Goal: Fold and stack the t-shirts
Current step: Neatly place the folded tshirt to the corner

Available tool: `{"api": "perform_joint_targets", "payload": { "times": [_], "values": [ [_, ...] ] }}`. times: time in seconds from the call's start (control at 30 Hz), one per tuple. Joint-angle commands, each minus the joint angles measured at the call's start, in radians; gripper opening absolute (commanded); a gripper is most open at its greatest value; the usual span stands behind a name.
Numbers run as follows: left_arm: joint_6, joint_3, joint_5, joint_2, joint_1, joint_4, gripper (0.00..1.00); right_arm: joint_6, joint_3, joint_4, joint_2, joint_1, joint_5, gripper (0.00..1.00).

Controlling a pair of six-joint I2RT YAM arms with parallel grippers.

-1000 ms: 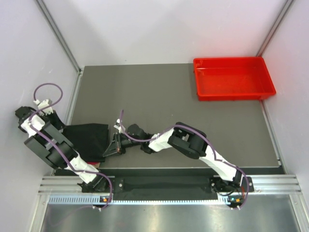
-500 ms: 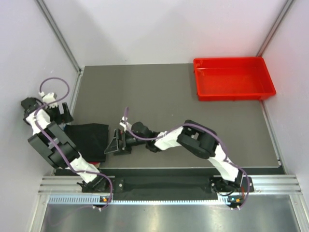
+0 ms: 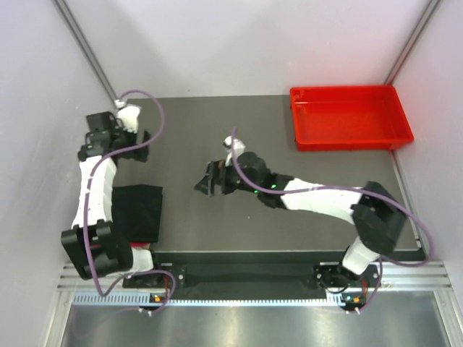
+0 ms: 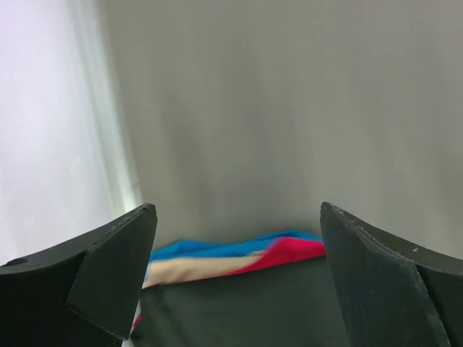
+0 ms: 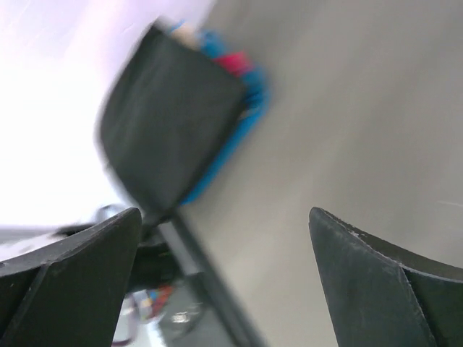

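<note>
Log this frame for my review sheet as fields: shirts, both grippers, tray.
Stack top: folded black t-shirt, near-left of table
Beneath it: blue edge and red edge showing
Left gripper: open, empty, on the far side of the stack
Right gripper: open, empty, right of the stack
Red tray: far right corner

One t-shirt stack (image 3: 137, 212), one tray (image 3: 351, 120), two arms (image 3: 96, 184) (image 3: 322, 199).

Red plastic tray (image 3: 351, 119), rectangular and shallow, in far right corner of dark grey tabletop (image 3: 239, 137); long side parallel to far edge. Pale walls (image 3: 239, 43) close behind far, left and right edges. Ribbed metal rail (image 3: 405, 272) along near edge.
</note>
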Motion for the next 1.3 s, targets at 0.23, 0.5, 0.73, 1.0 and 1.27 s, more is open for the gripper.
{"api": "perform_joint_targets", "payload": {
  "times": [0.23,0.5,0.73,1.0,1.27],
  "values": [
    [0.056,-0.217,-0.028,-0.302,-0.382,-0.172,0.99,-0.196,-0.285,-0.331,-0.431,-0.304,0.282,1.00],
    [0.116,-0.460,-0.120,-0.572,-0.382,-0.156,0.99,-0.259,-0.425,-0.530,-0.734,-0.470,0.437,1.00],
    [-0.018,-0.595,-0.160,-0.675,-0.384,-0.067,0.99,-0.261,-0.505,-0.601,-0.881,-0.514,0.551,1.00],
    [-0.024,-0.591,-0.178,-0.669,-0.384,-0.090,0.99,-0.308,-0.517,-0.647,-0.915,-0.513,0.627,1.00],
    [-0.013,-0.592,-0.165,-0.662,-0.382,-0.102,0.99,-0.316,-0.558,-0.596,-0.973,-0.514,0.642,1.00]
  ]
}}
